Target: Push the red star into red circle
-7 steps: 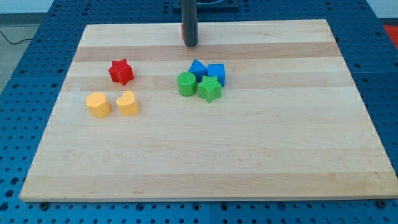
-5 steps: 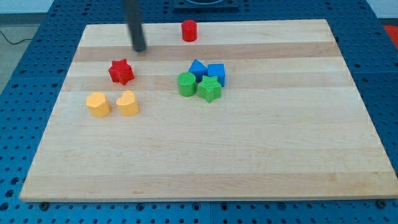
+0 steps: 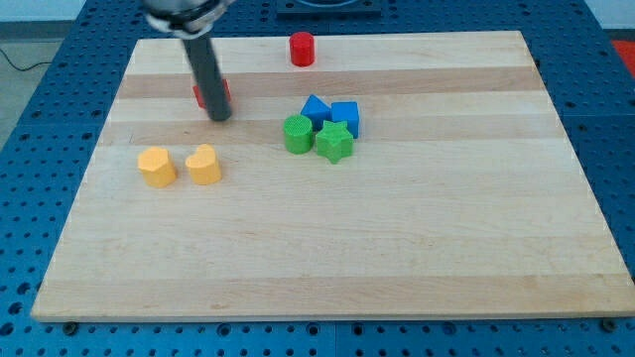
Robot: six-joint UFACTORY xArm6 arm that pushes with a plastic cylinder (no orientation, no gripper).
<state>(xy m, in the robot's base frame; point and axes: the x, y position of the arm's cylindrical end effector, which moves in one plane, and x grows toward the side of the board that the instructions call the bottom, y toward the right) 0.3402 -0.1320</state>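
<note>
The red star (image 3: 212, 93) sits in the upper left of the frame, mostly hidden behind the rod, so which way its points face cannot be told. My tip (image 3: 220, 116) rests at its lower edge (the rod has no jaws, so it grasps nothing). The red circle (image 3: 302, 48) stands near the top, to the right. Between them the wooden board (image 3: 397, 238) shows bare wood. Lower left lie two yellow blocks (image 3: 157, 167) (image 3: 203, 165); at centre cluster a green cylinder (image 3: 297, 133), green star (image 3: 334, 142) and two blue blocks (image 3: 316, 107) (image 3: 345, 116). No writing is legible.
</note>
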